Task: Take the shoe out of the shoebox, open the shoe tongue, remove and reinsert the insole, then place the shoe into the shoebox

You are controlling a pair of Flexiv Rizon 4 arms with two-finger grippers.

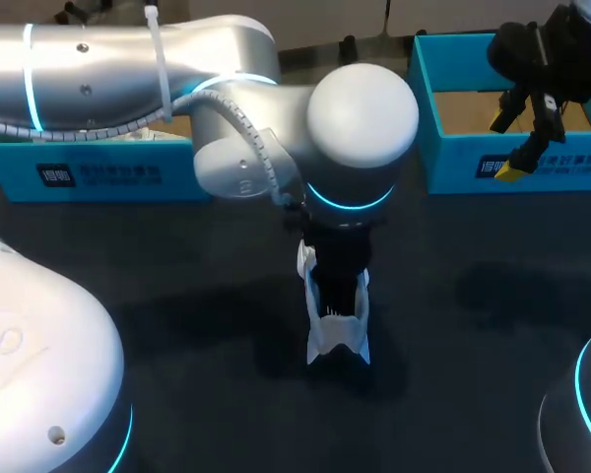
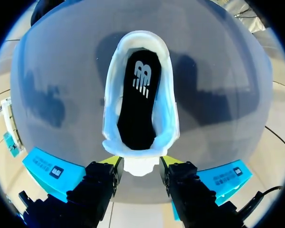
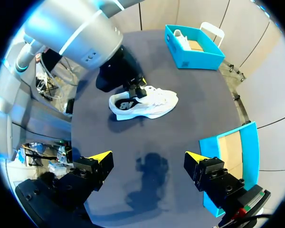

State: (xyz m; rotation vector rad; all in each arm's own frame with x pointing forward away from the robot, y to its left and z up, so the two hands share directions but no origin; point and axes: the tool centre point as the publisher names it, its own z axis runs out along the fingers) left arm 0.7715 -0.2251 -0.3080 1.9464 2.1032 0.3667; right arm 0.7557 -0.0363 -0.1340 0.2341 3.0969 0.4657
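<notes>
Plainly, the white low-top sports shoe (image 2: 170,121) is set out on the dark table, its long axis running straight away from the left gripper (image 2: 141,161). That gripper is clamped on the white tongue (image 2: 141,168), and the black foam insole (image 2: 137,109) is exposed just beyond. The right gripper (image 3: 147,159) is held wide open and empty, well apart from the shoe, so a long reach is judged necessary for the insole.

Dark table (image 1: 473,296): white shoe (image 1: 337,335) midway, left teal box (image 1: 98,177), right teal box (image 1: 453,163).
</notes>
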